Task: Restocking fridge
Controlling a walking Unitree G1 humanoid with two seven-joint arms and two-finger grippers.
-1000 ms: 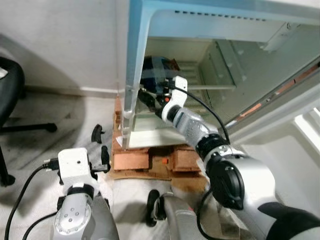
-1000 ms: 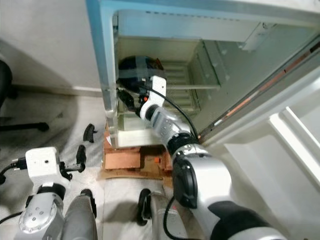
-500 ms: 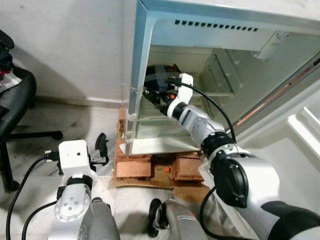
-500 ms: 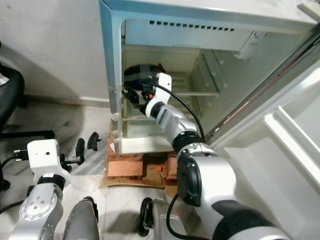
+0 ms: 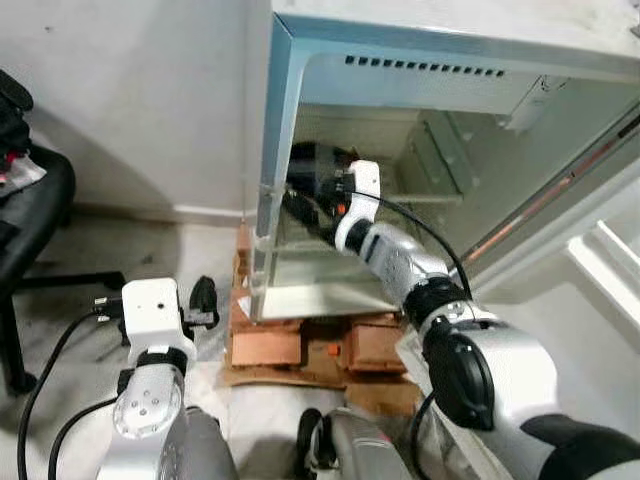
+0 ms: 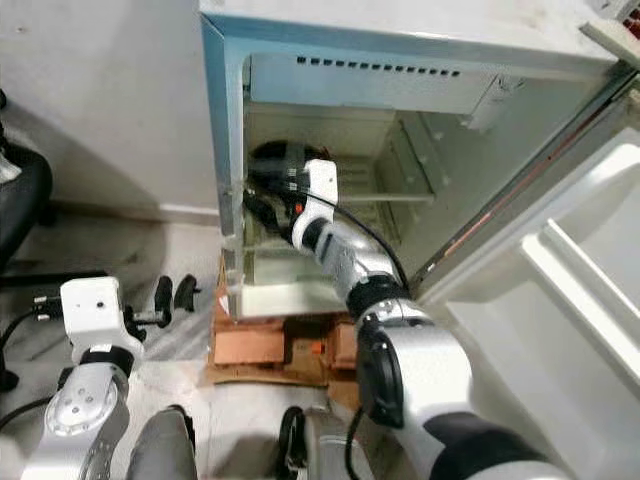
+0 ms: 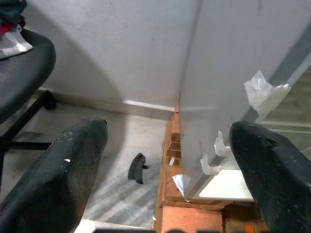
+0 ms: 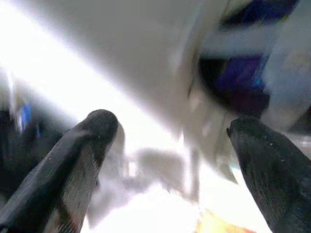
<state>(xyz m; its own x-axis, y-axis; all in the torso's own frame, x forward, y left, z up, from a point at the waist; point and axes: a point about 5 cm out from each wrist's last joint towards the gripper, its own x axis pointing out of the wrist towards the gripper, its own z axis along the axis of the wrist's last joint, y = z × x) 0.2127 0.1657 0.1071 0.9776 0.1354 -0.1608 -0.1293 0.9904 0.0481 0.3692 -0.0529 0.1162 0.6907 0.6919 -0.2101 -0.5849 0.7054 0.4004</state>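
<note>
Right wrist view: right hand (image 8: pixel 167 145) wide open, empty.

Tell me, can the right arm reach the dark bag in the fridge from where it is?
Probably yes. The right end effector is already inside the open fridge, open, right beside the dark bag, with nothing visible between them.

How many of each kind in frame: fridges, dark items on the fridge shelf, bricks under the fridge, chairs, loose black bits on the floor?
Fridge: 1
Dark bundle on the shelf: 1
Bricks under the fridge, as far as they show: 2
Chair: 1
Loose black piece on the floor: 1
Total: 6
</note>
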